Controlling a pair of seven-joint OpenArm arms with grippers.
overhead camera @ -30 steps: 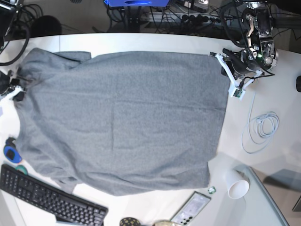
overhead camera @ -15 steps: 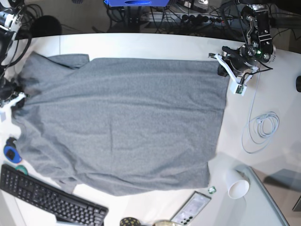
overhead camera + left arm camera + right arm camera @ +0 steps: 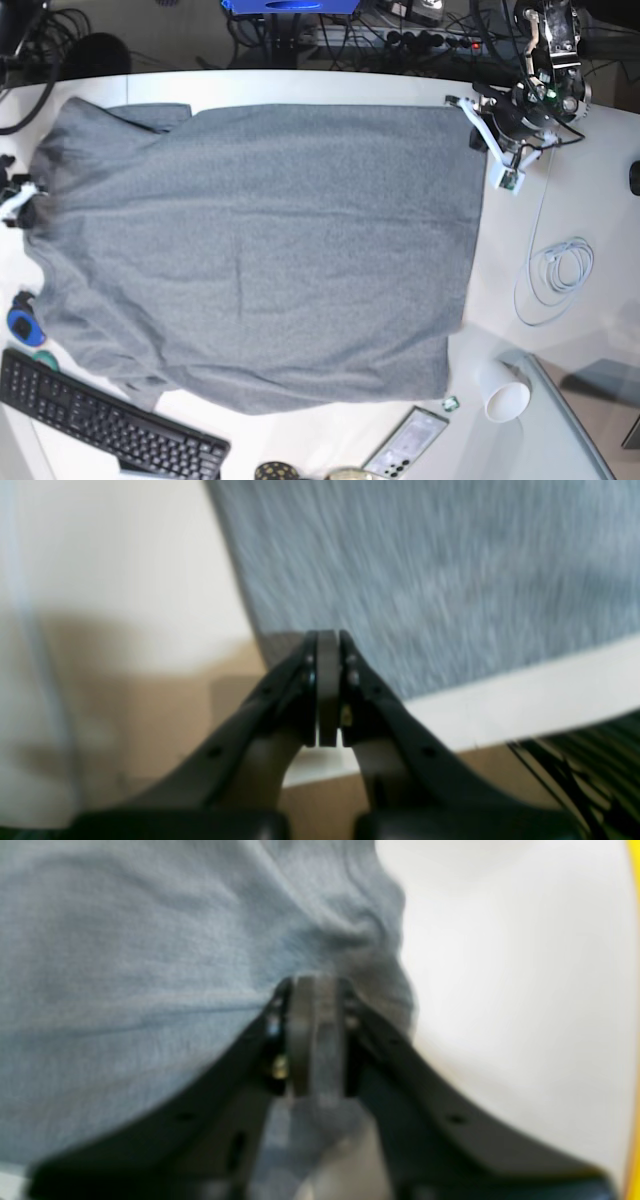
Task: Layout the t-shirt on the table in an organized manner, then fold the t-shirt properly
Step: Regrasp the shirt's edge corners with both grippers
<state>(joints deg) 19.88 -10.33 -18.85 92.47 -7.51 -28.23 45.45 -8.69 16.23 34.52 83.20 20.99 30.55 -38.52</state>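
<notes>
In the base view, the t-shirt (image 3: pixel 260 250) is spread flat on the desk (image 3: pixel 560 200), and its far edge is now pulled straighter and closer to the desk's back rim than before. The left end effector (image 3: pixel 478 128) is seen at the shirt's far right corner.

In the left wrist view, that end effector (image 3: pixel 327 690) is pressed shut on the shirt's corner.

In the right wrist view, bunched cloth is seen at the right end effector (image 3: pixel 315 1040); its state cannot be told.
</notes>
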